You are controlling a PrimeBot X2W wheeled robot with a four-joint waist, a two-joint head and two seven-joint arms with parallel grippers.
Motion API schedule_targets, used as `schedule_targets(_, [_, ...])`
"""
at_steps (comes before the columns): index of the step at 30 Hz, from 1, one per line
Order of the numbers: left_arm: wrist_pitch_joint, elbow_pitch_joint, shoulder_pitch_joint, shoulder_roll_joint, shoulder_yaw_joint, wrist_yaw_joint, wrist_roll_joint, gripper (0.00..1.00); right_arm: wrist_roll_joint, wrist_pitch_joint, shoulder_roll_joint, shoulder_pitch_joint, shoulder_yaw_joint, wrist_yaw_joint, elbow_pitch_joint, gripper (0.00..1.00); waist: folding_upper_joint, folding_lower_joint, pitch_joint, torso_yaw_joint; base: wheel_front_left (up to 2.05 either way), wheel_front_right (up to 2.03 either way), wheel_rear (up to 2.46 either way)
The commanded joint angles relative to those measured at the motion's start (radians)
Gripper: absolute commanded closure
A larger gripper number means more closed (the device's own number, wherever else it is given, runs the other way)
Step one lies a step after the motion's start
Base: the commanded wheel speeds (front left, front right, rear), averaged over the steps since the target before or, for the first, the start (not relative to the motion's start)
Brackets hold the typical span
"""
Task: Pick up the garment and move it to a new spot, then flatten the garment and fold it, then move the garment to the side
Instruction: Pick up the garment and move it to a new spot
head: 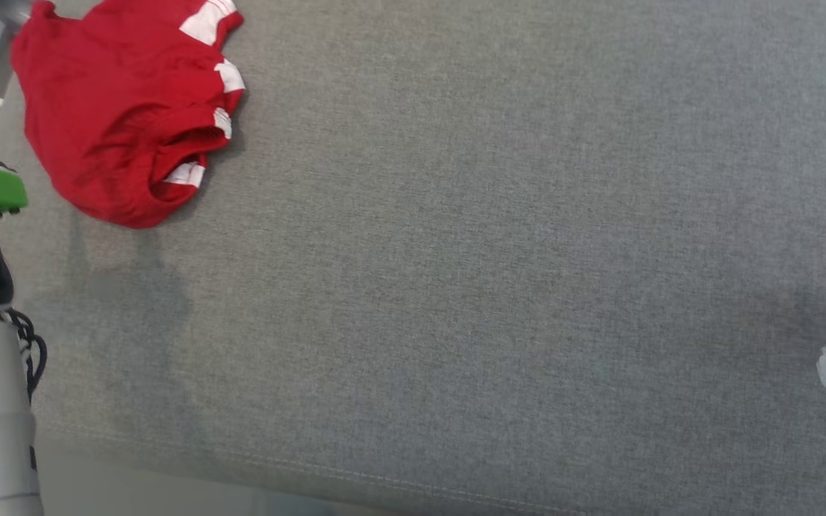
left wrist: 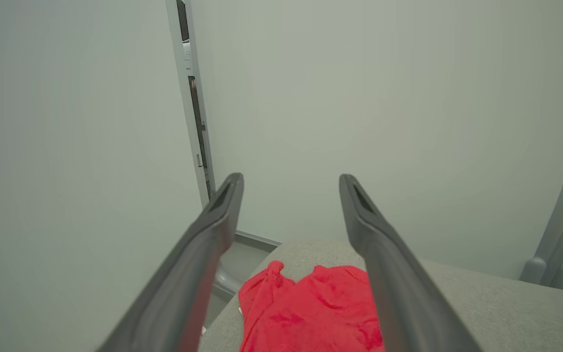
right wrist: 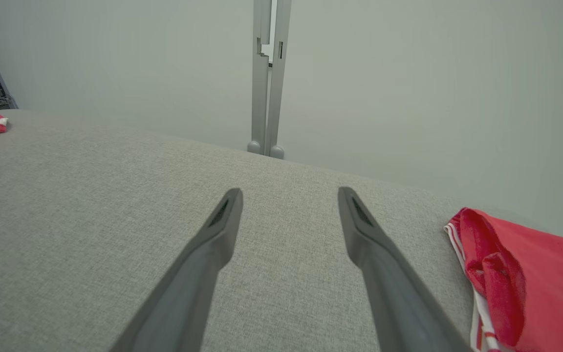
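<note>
One grey surface, woven and matt, has a stitched seam along its near edge. One red garment lies crumpled at its far left corner, soft, with white stripes at the hems, just ahead of my left claw. A second red, white-striped cloth lies beside my right claw. Both claws are spread wide and hold nothing; their four fingers are long, dark and tapered.
</note>
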Motion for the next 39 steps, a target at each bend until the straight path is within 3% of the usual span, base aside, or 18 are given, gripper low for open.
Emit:
schedule_targets(1, [0.001, 0.039, -0.046, 0.009, 0.000, -0.008, -0.012, 0.00, -0.008, 0.011, -0.008, -0.013, -0.008, -0.002, -0.022, 0.00, -0.0001, -0.0001, 0.119, -0.082, 0.00, 0.00, 0.00])
schedule_targets(13, [0.071, 0.436, -0.282, 0.051, -0.057, -0.049, -0.066, 0.00, -0.013, 0.083, -0.017, -0.017, -0.069, -0.002, -0.113, 0.00, -0.0001, -0.0001, 0.210, -0.116, 0.00, 0.00, 0.00])
schedule_targets(18, [0.153, 0.555, -0.344, 0.049, -0.104, -0.056, -0.116, 0.00, -0.013, 0.100, -0.022, -0.025, -0.068, -0.002, -0.131, 0.00, -0.0001, -0.0001, 0.237, -0.121, 0.00, 0.00, 0.00])
schedule_targets(27, [0.381, 0.642, -0.360, 0.076, -0.224, -0.056, -0.237, 0.00, -0.019, 0.110, -0.011, -0.037, -0.064, -0.002, -0.134, 0.00, -0.0001, -0.0001, 0.248, -0.138, 0.00, 0.00, 0.00])
schedule_targets(28, [0.386, 0.642, -0.362, 0.085, -0.233, -0.056, -0.243, 0.70, -0.019, 0.110, -0.008, -0.039, -0.063, -0.002, -0.132, 0.00, -0.0001, -0.0001, 0.247, -0.140, 0.00, 0.00, 0.00])
schedule_targets(29, [0.390, 0.643, -0.365, 0.089, -0.240, -0.056, -0.251, 1.00, -0.020, 0.110, -0.006, -0.039, -0.062, -0.002, -0.129, 0.00, -0.0001, -0.0001, 0.247, -0.142, 0.00, 0.00, 0.00])
schedule_targets(39, [0.348, 0.642, -0.369, 0.148, -0.294, -0.057, -0.298, 1.00, -0.007, 0.079, 0.023, -0.058, -0.034, -0.002, -0.065, 0.00, -0.0001, -0.0001, 0.198, -0.158, 0.00, 0.00, 0.00])
